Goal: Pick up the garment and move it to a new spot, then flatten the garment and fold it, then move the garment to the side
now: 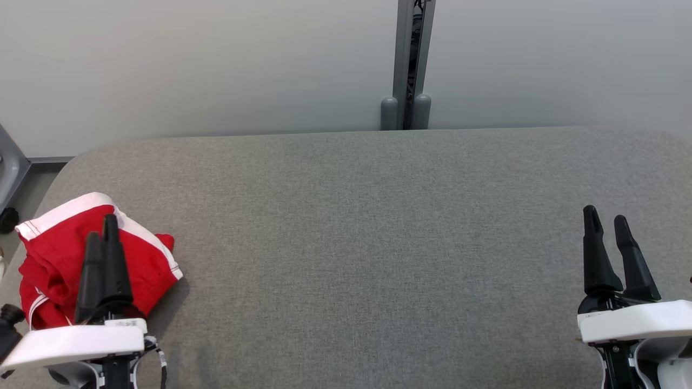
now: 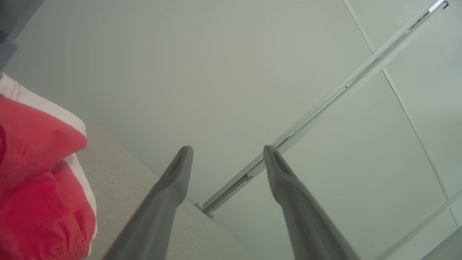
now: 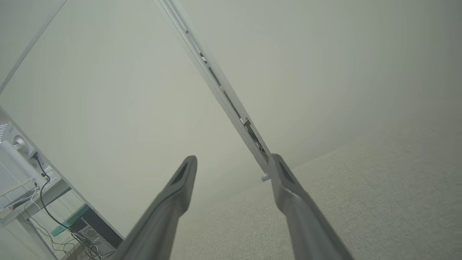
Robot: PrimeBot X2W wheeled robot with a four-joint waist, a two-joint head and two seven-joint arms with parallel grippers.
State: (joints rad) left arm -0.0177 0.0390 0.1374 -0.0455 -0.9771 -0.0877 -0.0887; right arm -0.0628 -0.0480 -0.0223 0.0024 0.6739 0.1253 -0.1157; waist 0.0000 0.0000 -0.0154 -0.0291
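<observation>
I read the garment [image 1: 54, 254] as a crumpled heap just under and left of my left gripper [image 1: 102, 227], jaws wide and empty; the right gripper [image 1: 604, 213], equally wide, stands well apart, so the left should reach

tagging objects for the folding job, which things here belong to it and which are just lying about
Job: red garment, white trim, crumpled; left gripper, open, by it; right gripper, open; grey table.
Just about: grey post at the wall; computer tower; cables.
</observation>
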